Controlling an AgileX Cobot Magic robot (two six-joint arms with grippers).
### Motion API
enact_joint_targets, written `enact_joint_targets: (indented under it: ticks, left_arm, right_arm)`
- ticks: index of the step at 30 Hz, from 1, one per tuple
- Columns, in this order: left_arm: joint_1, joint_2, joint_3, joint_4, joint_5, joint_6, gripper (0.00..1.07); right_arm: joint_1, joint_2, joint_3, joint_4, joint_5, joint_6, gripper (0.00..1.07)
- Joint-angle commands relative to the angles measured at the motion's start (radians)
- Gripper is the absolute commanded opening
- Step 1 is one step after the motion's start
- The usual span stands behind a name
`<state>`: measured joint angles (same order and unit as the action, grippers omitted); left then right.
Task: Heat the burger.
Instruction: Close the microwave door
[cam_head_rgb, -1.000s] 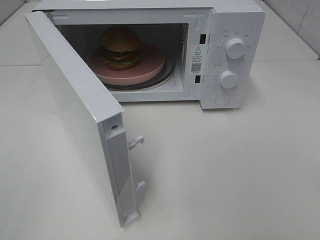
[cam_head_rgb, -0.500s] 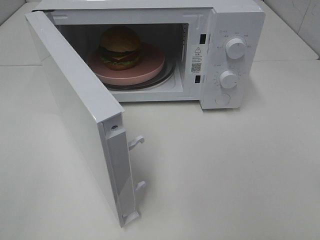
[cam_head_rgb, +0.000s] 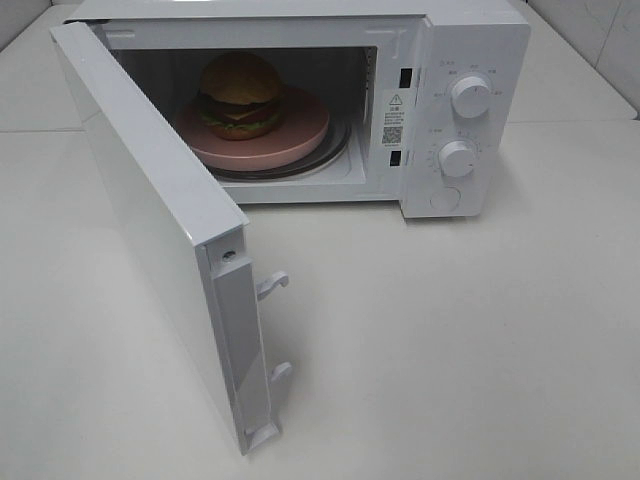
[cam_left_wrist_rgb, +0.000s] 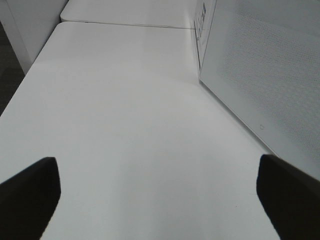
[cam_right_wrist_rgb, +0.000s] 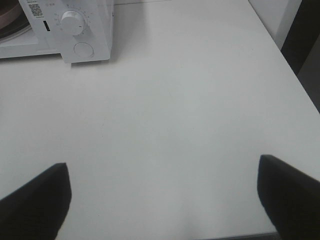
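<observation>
Left gripper (cam_left_wrist_rgb: 159, 197): dark fingers (cam_left_wrist_rgb: 30, 195) spread wide, nothing between them, poised over the white table (cam_left_wrist_rgb: 125, 125) beside the outer face of the microwave door (cam_left_wrist_rgb: 260, 75). Right gripper (cam_right_wrist_rgb: 162, 197): equally splayed and empty, above the table and well apart from the microwave (cam_right_wrist_rgb: 90, 30). The door stands swung wide. Inside the cavity the burger (cam_head_rgb: 240, 92) sits on a pink plate (cam_head_rgb: 300, 135), which seems to rest on a glass turntable (cam_head_rgb: 338, 148)
</observation>
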<state>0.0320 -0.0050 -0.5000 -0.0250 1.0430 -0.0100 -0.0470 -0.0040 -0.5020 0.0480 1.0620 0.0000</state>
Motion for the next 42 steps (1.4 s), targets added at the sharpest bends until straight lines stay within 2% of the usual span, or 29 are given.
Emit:
enact_joint_targets:
  ticks: [1,13,17,20,21,23,25,26,29,30,32,34,35,37,38,40,41,42]
  left_arm:
    - [0.003,-0.014,0.002,-0.006,-0.008,-0.003,1.02]
    - [0.003,-0.014,0.001,-0.004,-0.008,-0.003,1.02]
    - [0.003,0.016,-0.004,0.005,-0.015,-0.006,1.02]
    - [0.003,0.088,-0.042,0.008,-0.069,-0.005,1.02]
    - [0.003,0.153,-0.063,0.025,-0.139,-0.005,1.02]
    - [0.003,0.179,-0.064,0.025,-0.18,-0.005,1.02]
    - [0.003,0.275,-0.039,0.034,-0.36,-0.005,1.01]
    - [0.003,0.275,-0.039,0.034,-0.36,-0.005,1.01]
    - [0.003,0.443,0.028,0.025,-0.651,-0.003,0.98]
    - [0.003,0.443,0.028,0.025,-0.651,-0.003,0.98]
    - [0.003,0.537,0.063,0.025,-0.829,-0.003,0.95]
    - [0.003,0.56,0.074,0.025,-0.879,-0.003,0.95]
    - [0.003,0.615,0.105,0.025,-1.004,-0.003,0.92]
    - [0.003,0.641,0.121,0.025,-1.054,-0.003,0.91]
    - [0.003,0.693,0.156,0.025,-1.171,-0.003,0.88]
    - [0.003,0.714,0.171,0.025,-1.227,-0.003,0.84]
    - [0.003,0.761,0.2,0.034,-1.312,-0.004,0.73]
    - [0.003,0.761,0.2,0.034,-1.312,-0.004,0.73]
  right_arm:
    - [0.001,-0.022,0.001,-0.005,-0.007,-0.009,0.97]
    - [0.001,-0.022,0.001,-0.005,-0.007,-0.009,0.97]
    - [0.0,-0.021,0.001,-0.005,-0.007,-0.009,0.97]
    - [0.0,-0.021,0.001,-0.005,-0.007,-0.007,0.97]
    - [0.0,-0.021,0.001,-0.005,-0.007,-0.007,0.97]
    - [0.0,-0.021,0.001,-0.005,-0.007,-0.007,0.97]
    - [0.0,-0.021,0.001,-0.005,-0.007,-0.007,0.97]
    - [0.0,-0.021,0.001,-0.005,-0.007,-0.007,0.97]
    - [0.0,-0.021,0.001,-0.005,-0.007,-0.007,0.97]
    - [0.0,-0.021,0.001,-0.005,-0.007,-0.007,0.97]
    - [0.0,-0.021,0.001,-0.005,-0.007,-0.007,0.97]
    - [0.0,-0.021,0.001,-0.005,-0.007,-0.007,0.97]
    - [0.0,-0.021,0.001,-0.005,-0.007,-0.007,0.97]
    - [0.0,-0.021,0.001,-0.005,-0.007,-0.007,0.97]
    - [0.0,-0.021,0.001,-0.005,-0.007,-0.007,0.97]
    - [0.0,-0.021,0.001,-0.005,-0.007,-0.007,0.97]
    - [0.0,-0.021,0.001,-0.005,-0.007,-0.007,0.97]
    - [0.0,-0.021,0.001,-0.005,-0.007,-0.007,0.97]
